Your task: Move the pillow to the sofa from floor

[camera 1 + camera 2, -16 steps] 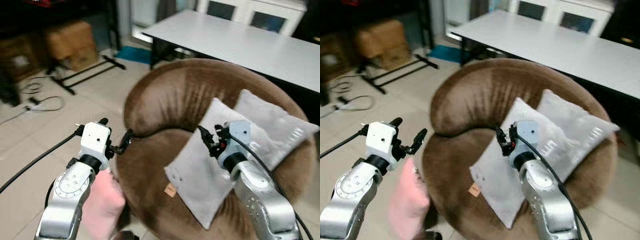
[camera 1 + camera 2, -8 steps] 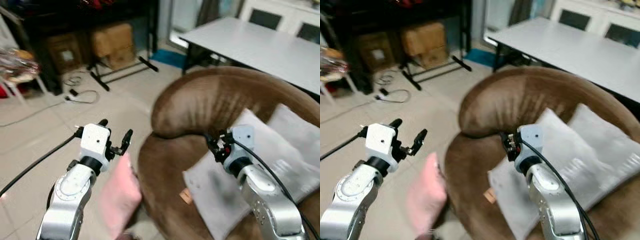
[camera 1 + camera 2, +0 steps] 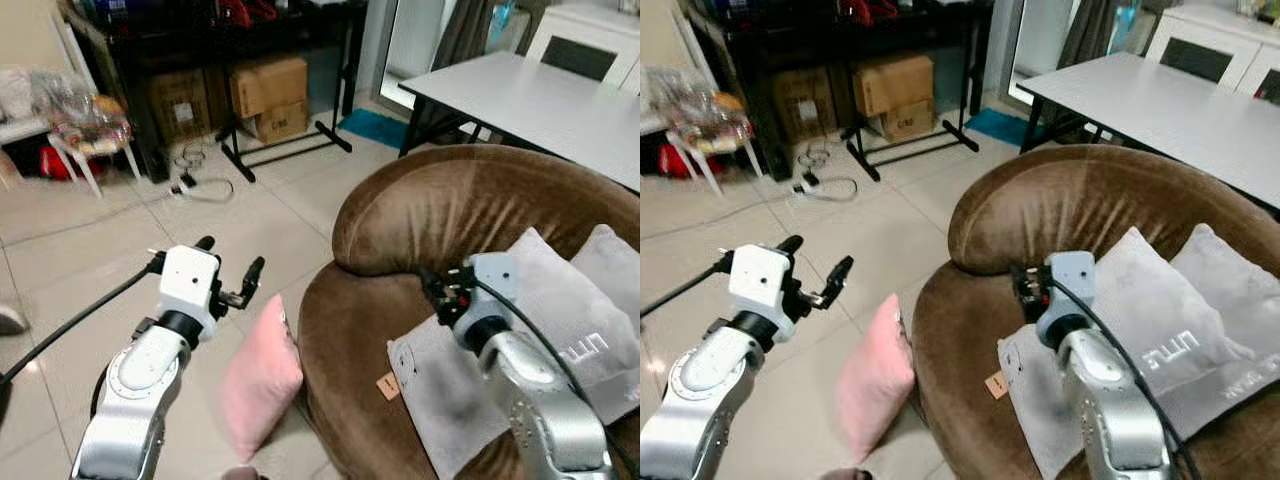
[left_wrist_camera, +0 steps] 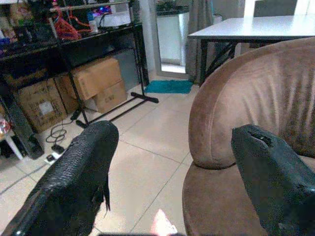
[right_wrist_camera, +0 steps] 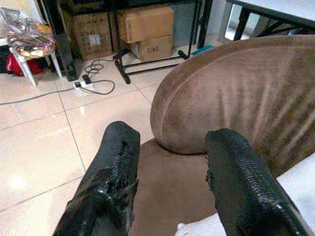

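Swinging leftward, the head camera had brought the soft pink pillow [image 3: 260, 378] fully into sight, standing on edge on the tiled floor [image 3: 90, 280] against the round brown velvet sofa [image 3: 450, 210]. Both the left gripper [image 3: 232, 270] and the right gripper [image 3: 437, 292] hovered wide open and empty, so the pickup, by my judgement, had not begun.

Head stereo pair looks forward-down from above; wrist cameras look low along fingers [image 4: 74, 182]; all share sofa [image 3: 450, 200].

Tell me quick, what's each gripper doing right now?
Left gripper: open, empty, above the pink pillow.
Right gripper: open, empty, over the sofa.
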Controlling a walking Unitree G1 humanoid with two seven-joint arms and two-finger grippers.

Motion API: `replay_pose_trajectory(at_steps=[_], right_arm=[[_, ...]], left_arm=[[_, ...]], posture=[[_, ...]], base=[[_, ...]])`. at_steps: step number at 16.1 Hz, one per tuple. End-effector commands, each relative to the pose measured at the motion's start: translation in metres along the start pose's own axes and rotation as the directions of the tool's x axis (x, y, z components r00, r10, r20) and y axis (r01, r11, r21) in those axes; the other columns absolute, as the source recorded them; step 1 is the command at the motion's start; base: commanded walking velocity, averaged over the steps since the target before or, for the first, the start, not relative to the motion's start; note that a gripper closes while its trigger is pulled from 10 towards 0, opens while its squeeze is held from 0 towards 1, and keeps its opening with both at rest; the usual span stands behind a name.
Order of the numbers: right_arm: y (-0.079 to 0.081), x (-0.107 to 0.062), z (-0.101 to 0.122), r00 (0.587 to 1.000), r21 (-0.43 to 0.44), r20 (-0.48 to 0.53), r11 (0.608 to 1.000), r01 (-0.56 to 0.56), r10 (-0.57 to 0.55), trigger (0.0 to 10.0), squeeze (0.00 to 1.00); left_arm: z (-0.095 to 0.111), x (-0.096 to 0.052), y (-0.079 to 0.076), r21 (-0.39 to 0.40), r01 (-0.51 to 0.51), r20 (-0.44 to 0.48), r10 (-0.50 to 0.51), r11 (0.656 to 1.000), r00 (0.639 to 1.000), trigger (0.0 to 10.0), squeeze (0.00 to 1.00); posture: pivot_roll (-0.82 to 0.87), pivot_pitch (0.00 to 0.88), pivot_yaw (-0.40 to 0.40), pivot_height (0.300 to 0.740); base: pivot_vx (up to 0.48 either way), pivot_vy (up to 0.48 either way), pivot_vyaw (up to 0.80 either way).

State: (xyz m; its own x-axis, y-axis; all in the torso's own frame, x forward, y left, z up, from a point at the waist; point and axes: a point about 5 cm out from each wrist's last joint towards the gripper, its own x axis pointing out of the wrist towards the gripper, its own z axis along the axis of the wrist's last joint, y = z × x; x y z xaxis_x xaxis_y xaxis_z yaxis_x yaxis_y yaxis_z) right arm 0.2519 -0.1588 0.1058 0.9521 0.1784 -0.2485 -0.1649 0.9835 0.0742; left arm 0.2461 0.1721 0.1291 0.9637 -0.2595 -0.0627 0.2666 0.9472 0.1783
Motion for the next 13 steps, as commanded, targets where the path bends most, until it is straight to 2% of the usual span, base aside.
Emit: replay_pose_trajectory(at_steps=[1,4,7,13], right_arm=[[-0.003,-0.001,-0.002,0.999,-0.002,-0.021,1.000,0.025,-0.025,10.0,0.00],[0.000,-0.002,-0.008,0.998,0.023,-0.040,0.998,0.051,-0.050,10.0,0.00],[0.003,-0.001,-0.008,0.998,0.031,-0.043,0.998,0.048,-0.046,10.0,0.00],[-0.001,0.001,-0.011,0.996,0.042,-0.054,0.996,0.080,-0.078,10.0,0.00]], left_arm=[[0.003,0.001,0.000,0.008,0.002,0.008,-0.002,1.000,1.000,10.0,0.00],[0.003,0.002,0.003,0.014,-0.001,0.007,0.001,1.000,1.000,10.0,0.00],[0.004,0.002,0.005,0.022,-0.006,0.006,0.006,1.000,1.000,10.0,0.00],[0.003,0.004,0.011,0.037,-0.029,-0.001,0.029,0.999,1.000,10.0,0.00]], posture=[[-0.02,0.000,-0.058,0.740],[-0.02,0.000,-0.054,0.740],[-0.02,0.000,-0.052,0.740],[-0.01,0.000,-0.053,0.740]], base=[[0.000,0.000,0.00],[0.000,0.000,0.00],[0.000,0.276,0.00],[0.000,0.281,0.00]])
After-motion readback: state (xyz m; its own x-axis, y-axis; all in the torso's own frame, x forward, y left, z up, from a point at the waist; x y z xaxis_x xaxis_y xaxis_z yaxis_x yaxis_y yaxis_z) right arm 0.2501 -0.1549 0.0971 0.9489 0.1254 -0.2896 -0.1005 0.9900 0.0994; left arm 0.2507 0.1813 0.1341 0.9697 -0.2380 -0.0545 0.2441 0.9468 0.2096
